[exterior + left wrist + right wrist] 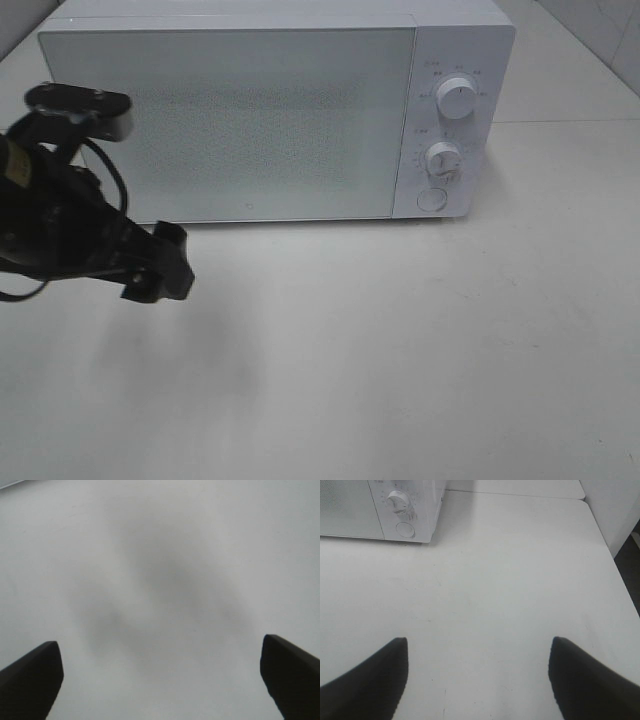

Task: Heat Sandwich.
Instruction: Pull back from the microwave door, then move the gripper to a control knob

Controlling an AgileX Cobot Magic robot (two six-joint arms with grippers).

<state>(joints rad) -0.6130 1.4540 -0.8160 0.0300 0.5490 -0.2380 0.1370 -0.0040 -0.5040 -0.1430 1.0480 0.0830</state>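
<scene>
Presently the left arm (60, 215) hangs low over the bench (400, 350) before the microwave (230, 120), left fingers (32, 680) spread, empty; right fingers (367, 680) spread too.

One microwave (280, 110) is standing at the far side, carrying one door (230, 120). Two dials are sitting on its right panel, an upper knob (457, 97) and a lower knob (442, 158), with one round button (432, 199) under them. Two surfaces are showing, the near tabletop (400, 350) and the far tabletop (570, 70), with one seam running between them. One arm (60, 220) is showing at the left in the high view, carrying one black cable (118, 185). Two grippers are appearing in the wrist views, the left gripper (160, 642) and the right gripper (478, 640). Each is showing two dark fingers (35, 675) (370, 680), making four in all.
</scene>
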